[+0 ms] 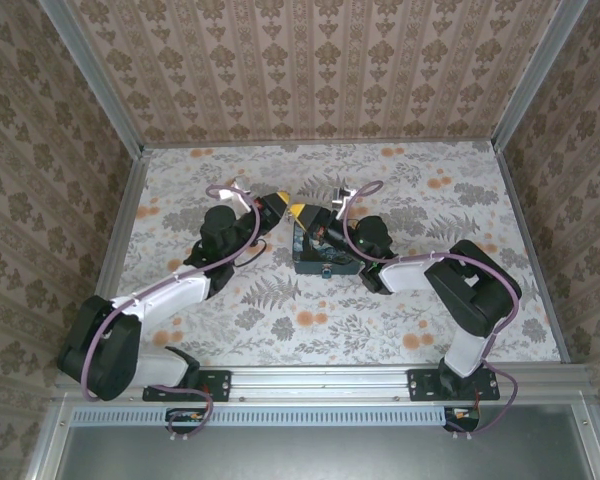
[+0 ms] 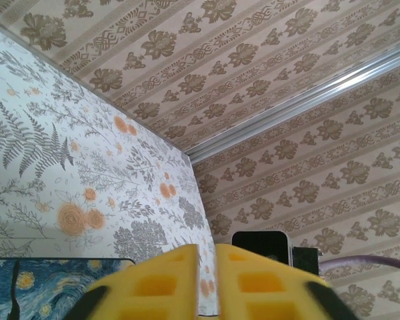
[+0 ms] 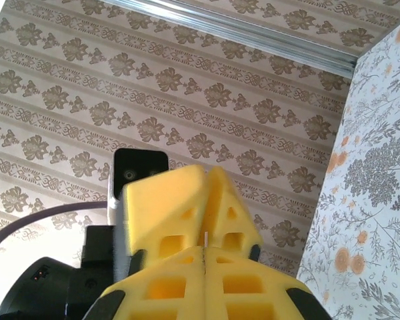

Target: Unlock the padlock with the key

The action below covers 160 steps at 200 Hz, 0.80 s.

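The two arms lean in over the middle of the table (image 1: 430,320) so that their yellow tips almost meet, the left pincer (image 1: 277,203) at about 10 o'clock from the right pincer (image 1: 298,212). Just below them, at 5 o'clock, sits the dark painted box (image 1: 325,262).

The right pincer is clenched, pinching what looks like the key (image 3: 205,240), a hair-thin sliver standing up from the seam. It seems to be held out this way so the other arm can meet it.

The left pincer's fingers (image 2: 170,283) stand a slit apart with nothing visible between them, probably easing off or readying a grip.

The padlock is small but visible. It hangs on the front edge of the box, below the meeting tips.
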Available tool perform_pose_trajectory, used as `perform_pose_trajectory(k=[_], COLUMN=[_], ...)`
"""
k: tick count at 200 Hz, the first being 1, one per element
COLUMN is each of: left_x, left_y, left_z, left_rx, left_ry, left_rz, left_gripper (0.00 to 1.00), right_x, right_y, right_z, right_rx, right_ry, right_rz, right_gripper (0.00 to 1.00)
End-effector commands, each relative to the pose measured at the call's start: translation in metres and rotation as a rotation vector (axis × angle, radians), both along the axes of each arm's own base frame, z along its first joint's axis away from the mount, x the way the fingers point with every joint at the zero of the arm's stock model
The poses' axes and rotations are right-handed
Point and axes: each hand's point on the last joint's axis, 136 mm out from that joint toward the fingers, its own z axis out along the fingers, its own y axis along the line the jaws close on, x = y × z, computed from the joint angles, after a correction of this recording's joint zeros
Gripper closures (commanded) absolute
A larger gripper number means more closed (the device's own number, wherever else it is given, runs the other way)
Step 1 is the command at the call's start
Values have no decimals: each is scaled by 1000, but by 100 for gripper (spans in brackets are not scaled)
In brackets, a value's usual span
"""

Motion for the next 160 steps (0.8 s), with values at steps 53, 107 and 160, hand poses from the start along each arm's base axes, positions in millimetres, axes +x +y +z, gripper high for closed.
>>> perform_pose_trajectory(k=[53, 107, 160], left_x=[0, 0, 1], left_y=[8, -1, -7], left_z=[17, 7, 8], left_rx=[-24, -15, -31], left_ry=[-24, 4, 6], left_rz=[7, -43, -57], left_gripper=[34, 38, 49], right_x=[-11, -16, -17], right_y=[-9, -9, -8], right_z=[8, 14, 17], right_rx=[-11, -8, -4], right_ry=[-51, -66, -72], right_rz=[18, 32, 43], right_gripper=[100, 100, 100])
